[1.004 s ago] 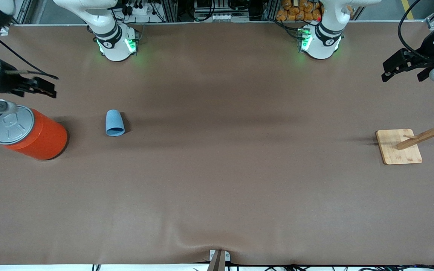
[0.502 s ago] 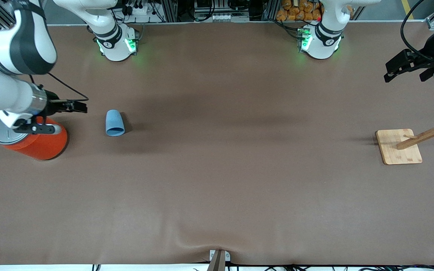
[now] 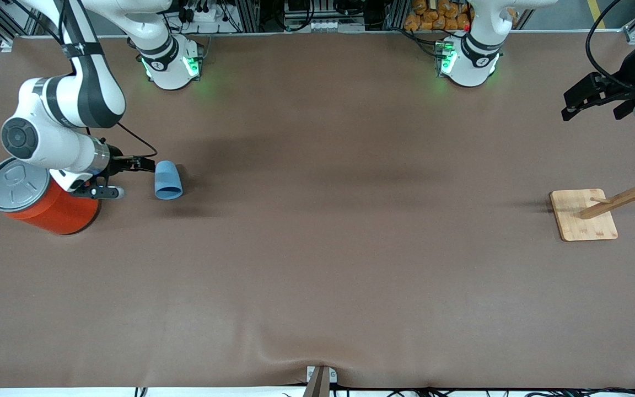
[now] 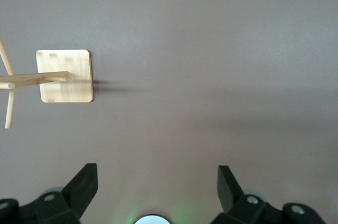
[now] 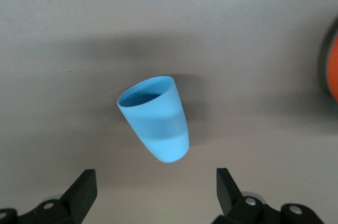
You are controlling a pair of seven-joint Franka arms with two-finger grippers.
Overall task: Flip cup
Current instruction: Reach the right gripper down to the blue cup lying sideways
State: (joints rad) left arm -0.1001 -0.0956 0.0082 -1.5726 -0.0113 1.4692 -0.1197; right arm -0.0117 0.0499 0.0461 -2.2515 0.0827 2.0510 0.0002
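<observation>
Two views show me the cup point(image 3: 168, 180): from the front it lies on its side on the table point(image 3: 317, 264) beside the orange can point(image 3: 42, 199), toward the left arm's end from it; both views show its open mouth point(image 5: 145, 91). Right gripper point(image 3: 140, 164) is coming down toward the cup, fingers point(image 5: 80, 191) spread wide, holding nothing. Left gripper point(image 3: 593, 99) waits wide open over the table near the wooden rack point(image 3: 604, 207)
</observation>
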